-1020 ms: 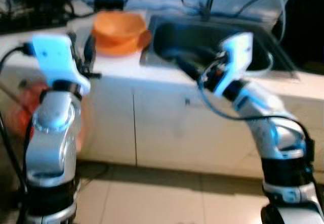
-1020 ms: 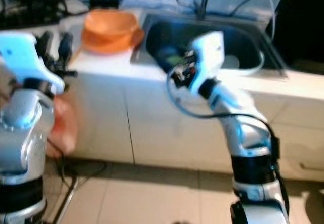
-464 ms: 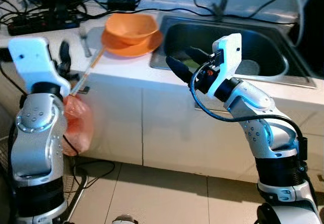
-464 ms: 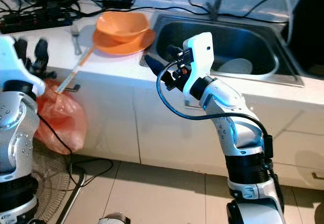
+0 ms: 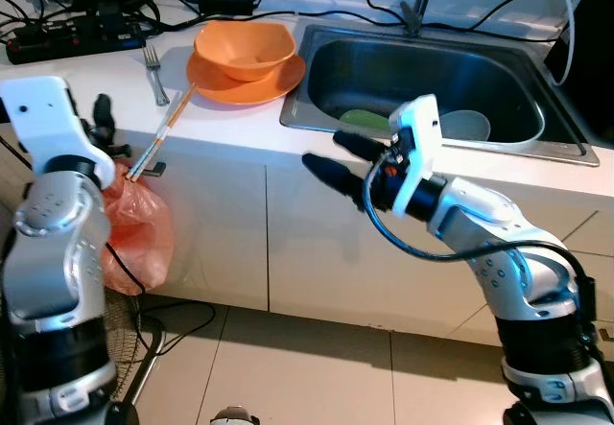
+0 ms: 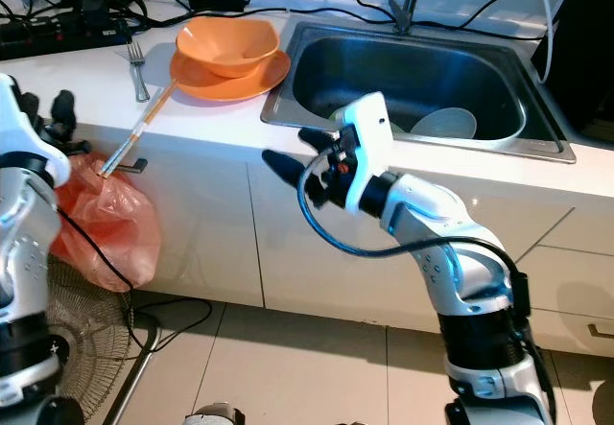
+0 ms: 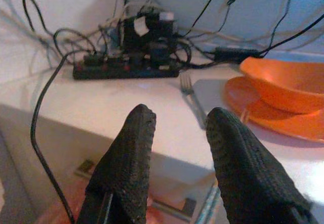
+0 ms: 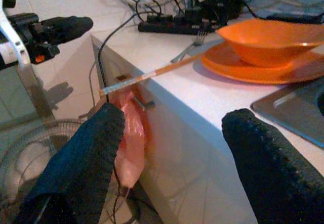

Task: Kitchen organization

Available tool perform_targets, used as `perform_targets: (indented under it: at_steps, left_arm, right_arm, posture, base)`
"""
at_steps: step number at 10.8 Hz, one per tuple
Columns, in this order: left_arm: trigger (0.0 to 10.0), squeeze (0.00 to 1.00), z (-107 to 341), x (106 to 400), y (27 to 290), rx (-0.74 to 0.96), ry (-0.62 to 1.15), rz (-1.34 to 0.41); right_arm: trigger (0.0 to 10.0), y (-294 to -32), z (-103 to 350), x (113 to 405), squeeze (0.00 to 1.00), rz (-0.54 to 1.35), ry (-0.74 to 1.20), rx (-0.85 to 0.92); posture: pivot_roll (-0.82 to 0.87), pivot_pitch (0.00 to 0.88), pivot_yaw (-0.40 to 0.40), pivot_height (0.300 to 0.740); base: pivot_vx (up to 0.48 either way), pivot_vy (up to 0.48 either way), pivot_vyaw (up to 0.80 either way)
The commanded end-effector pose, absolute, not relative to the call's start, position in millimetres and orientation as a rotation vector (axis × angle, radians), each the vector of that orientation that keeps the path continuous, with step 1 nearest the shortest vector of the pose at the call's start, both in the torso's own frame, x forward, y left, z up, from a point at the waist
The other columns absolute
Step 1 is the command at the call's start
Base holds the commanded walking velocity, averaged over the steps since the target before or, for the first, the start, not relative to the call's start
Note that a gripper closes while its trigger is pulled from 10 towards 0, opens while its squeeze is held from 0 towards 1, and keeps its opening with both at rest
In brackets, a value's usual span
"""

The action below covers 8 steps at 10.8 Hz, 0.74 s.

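Right pincer agape at counter edge; left pincer parted.

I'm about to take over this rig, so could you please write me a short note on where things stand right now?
Left tool: open, empty, level with the counter edge.
Right tool: open, empty, in front of the sink.
Orange bowl sits on the orange plate; fork and chopsticks lie beside them, the chopsticks overhanging the edge. A light bowl is in the sink.
Nothing is grasped; organizing remains.
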State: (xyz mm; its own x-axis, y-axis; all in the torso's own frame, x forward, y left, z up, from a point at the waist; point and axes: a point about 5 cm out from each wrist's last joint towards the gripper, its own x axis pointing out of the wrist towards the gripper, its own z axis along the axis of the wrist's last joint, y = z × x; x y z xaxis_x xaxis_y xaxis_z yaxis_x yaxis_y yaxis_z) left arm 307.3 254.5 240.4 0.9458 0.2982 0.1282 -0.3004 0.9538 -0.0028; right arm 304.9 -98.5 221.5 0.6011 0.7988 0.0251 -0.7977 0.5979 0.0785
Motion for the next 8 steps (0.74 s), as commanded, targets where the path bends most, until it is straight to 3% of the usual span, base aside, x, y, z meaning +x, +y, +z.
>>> perform_targets:
  at_steps: [1, 3, 4, 8]
  left_arm:
    - [10.0, 0.0, 243.3, 309.0, 259.3, -0.005, -0.116, 0.323]
    - [10.0, 0.0, 235.0, 315.3, 278.4, -0.122, -0.005, 0.337]
    - [10.0, 1.0, 237.1, 317.4, 276.9, -0.148, 0.001, 0.293]
    - [10.0, 1.0, 253.6, 321.2, 268.2, -0.154, -0.049, 0.189]
  right_arm:
    - [10.0, -96.5, 224.3, 299.9, 0.0, 0.965, 0.011, 0.077]
    - [10.0, -95.9, 223.6, 297.0, 0.0, 0.987, 0.023, 0.06]
    - [10.0, -96.1, 223.4, 297.1, 0.0, 0.986, 0.027, 0.052]
    - [10.0, -92.9, 221.6, 294.0, 0.0, 1.008, 0.031, 0.034]
  posture:
    - [0.19, 0.07, -0.041, 0.74]
    - [0.19, 0.074, -0.044, 0.74]
    - [0.19, 0.076, -0.045, 0.74]
    - [0.19, 0.081, -0.047, 0.74]
  base:
    - [0.0, 0.0, 0.0]
    - [0.0, 0.0, 0.0]
    - [0.0, 0.0, 0.0]
    - [0.0, 0.0, 0.0]
